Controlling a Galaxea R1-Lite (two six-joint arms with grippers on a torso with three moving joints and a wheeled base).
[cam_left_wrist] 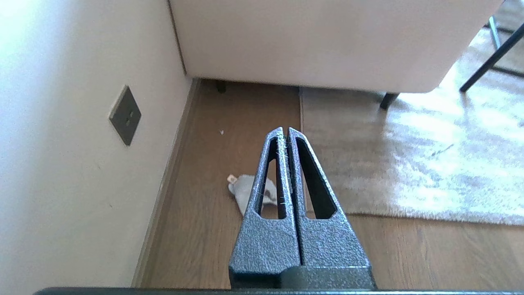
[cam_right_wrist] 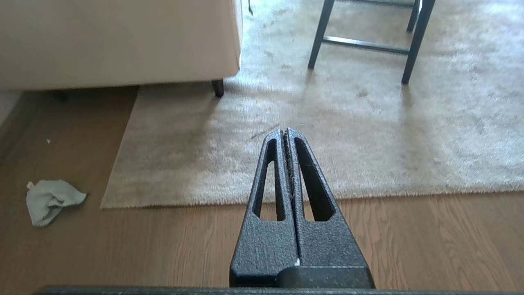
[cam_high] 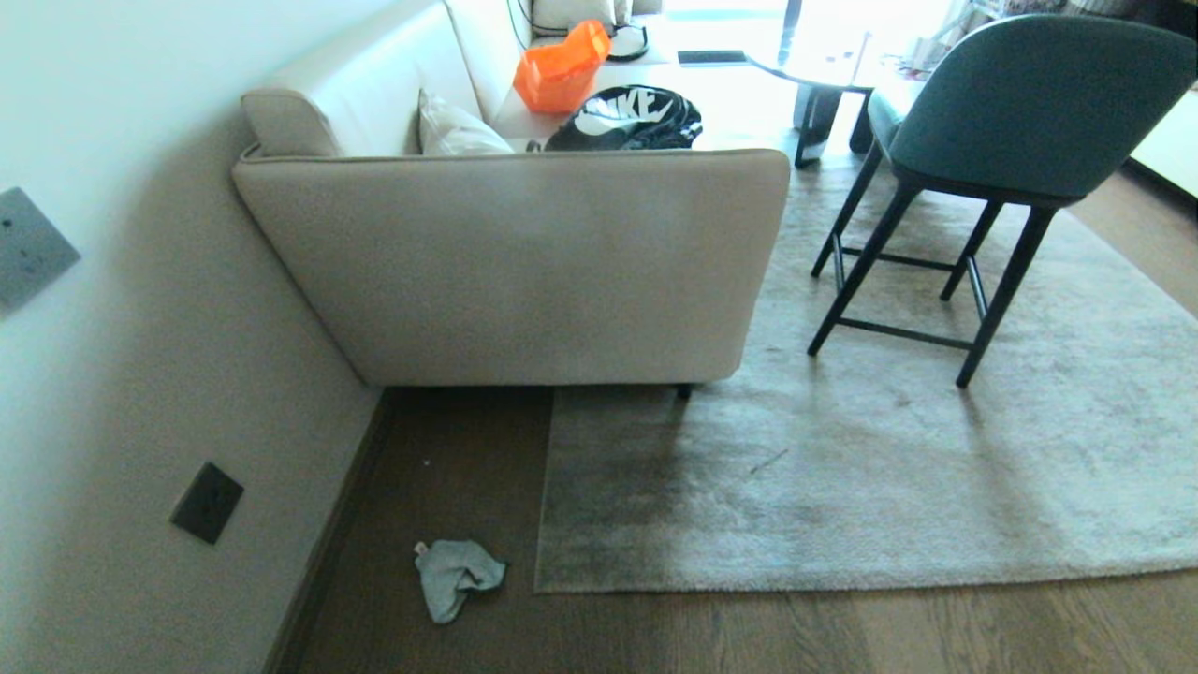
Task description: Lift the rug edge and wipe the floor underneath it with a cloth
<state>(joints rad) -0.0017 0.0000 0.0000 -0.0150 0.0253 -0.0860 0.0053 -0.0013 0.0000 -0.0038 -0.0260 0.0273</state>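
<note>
1. The rug [cam_high: 889,449], a large grey-beige short-pile sheet, fills the centre and right of the head view. It lies flat on the floor [cam_high: 711,627], with its near edge straight and its square corner at lower centre.
2. The cloth [cam_high: 456,578], small, pale and crumpled, lies on bare floor at lower left of the head view. It is just beside the rug corner, apart from it, and near the dark baseboard [cam_high: 328,552].
3. The sofa [cam_high: 524,262], beige, occupies the upper centre of the head view. One end stands over the far part of the rug; a short dark leg shows at that end.
4. On the sofa seat, at the top of the frame, rest an orange bag [cam_high: 560,70], a black backpack [cam_high: 627,120] with white lettering, and a pale cushion [cam_high: 459,131].
5. The chair [cam_high: 992,122], with a teal seat shell and thin black legs, stands on the rug at upper right.
6. The wall [cam_high: 112,374] runs down the left side of the head view and carries a dark socket plate [cam_high: 207,503].
7. The left pincer [cam_left_wrist: 285,130] appears in the centre of its wrist view, fingers pressed together and empty. It hangs above the floor, with the cloth [cam_left_wrist: 245,190] partly hidden behind it.
8. The right pincer [cam_right_wrist: 285,131] appears in the centre of its wrist view, likewise closed on nothing. It points over the rug's near edge; the cloth [cam_right_wrist: 51,200] lies at the left of that frame.
9. Neither arm appears in the head view.
</note>
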